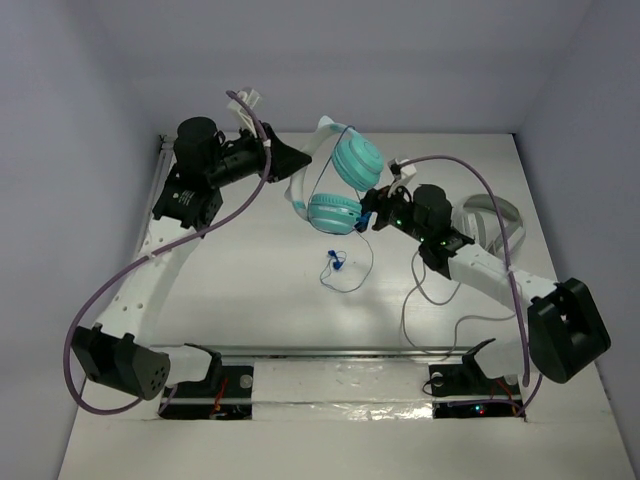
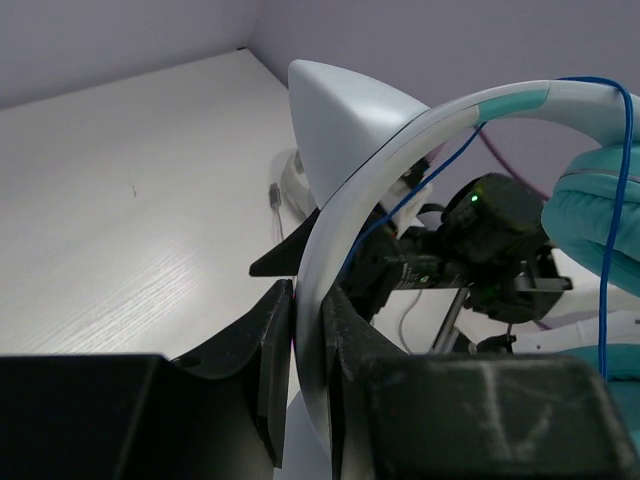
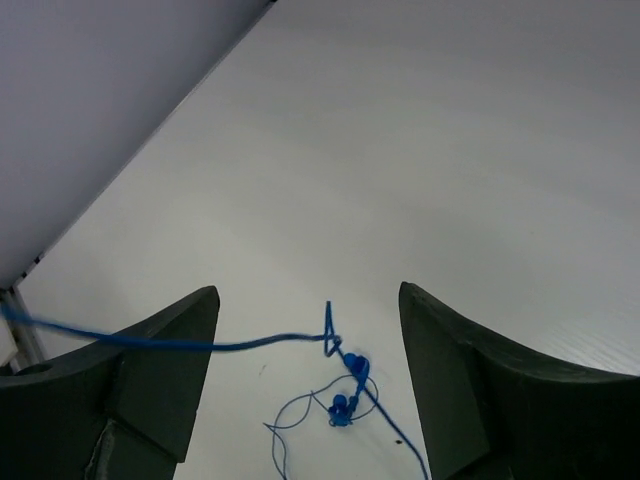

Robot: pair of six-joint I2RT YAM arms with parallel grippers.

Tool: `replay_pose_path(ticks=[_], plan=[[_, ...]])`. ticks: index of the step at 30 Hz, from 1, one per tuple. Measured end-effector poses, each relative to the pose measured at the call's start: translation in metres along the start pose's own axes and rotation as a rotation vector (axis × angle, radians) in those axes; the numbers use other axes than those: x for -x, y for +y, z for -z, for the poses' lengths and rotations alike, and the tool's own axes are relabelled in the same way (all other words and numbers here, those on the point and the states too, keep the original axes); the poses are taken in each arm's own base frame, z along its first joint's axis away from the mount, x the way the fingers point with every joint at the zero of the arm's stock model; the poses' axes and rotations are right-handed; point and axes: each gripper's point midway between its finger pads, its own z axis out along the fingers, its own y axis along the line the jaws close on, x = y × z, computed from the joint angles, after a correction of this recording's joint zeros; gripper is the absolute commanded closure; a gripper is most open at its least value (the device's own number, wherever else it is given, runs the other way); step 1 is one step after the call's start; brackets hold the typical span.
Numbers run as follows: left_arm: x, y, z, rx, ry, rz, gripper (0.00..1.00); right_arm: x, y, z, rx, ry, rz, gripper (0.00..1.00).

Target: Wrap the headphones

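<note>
Headphones (image 1: pixel 357 160) hang, headband (image 2: pixel 420 125) clamped between fingers (image 2: pixel 265 350) of left gripper (image 2: pixel 308 300).

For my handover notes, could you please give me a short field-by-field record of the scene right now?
left claw: shut on the white headband
headphones: teal, lifted above the table
right claw: open, gripping nothing
cord: blue, crosses the headband; loose end lies on the table
other item: grey-white headphones at far right, untouched
</note>
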Motion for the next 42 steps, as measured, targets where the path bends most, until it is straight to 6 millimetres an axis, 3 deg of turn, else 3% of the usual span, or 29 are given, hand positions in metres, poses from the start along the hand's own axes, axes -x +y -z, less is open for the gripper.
replay_pose_path(ticks=[7,14,21,24,25,28,30,34,42], plan=[[0.022,-0.013,0.002,-0.016,-0.039,-0.011,1.0,-0.031,-0.021,-0.006,-0.023,0.038,-0.032,0.21],[0.051,-0.028,0.004,-0.029,-0.095,-0.043,1.0,-0.069,-0.018,0.003,0.024,0.105,-0.095,0.21],[0.058,-0.026,0.002,-0.017,-0.107,-0.041,1.0,-0.084,-0.013,0.011,0.048,0.135,-0.138,0.26],[0.062,-0.022,-0.002,-0.003,-0.109,-0.035,1.0,-0.082,-0.009,0.017,0.055,0.123,-0.145,0.39],[0.063,-0.02,-0.004,0.002,-0.11,-0.032,1.0,-0.08,-0.008,0.019,0.058,0.117,-0.15,0.53],[0.065,-0.014,-0.007,0.023,-0.118,-0.017,1.0,-0.083,-0.008,0.021,0.056,0.117,-0.163,0.8],[0.068,-0.01,-0.009,0.041,-0.127,-0.005,1.0,-0.089,-0.007,0.019,0.049,0.131,-0.175,0.91],[0.069,-0.002,-0.013,0.072,-0.138,0.024,1.0,-0.102,0.002,0.016,0.047,0.165,-0.184,1.0],[0.08,0.023,-0.015,0.173,-0.203,0.076,1.0,-0.117,0.021,0.019,0.031,0.21,-0.179,1.0]])
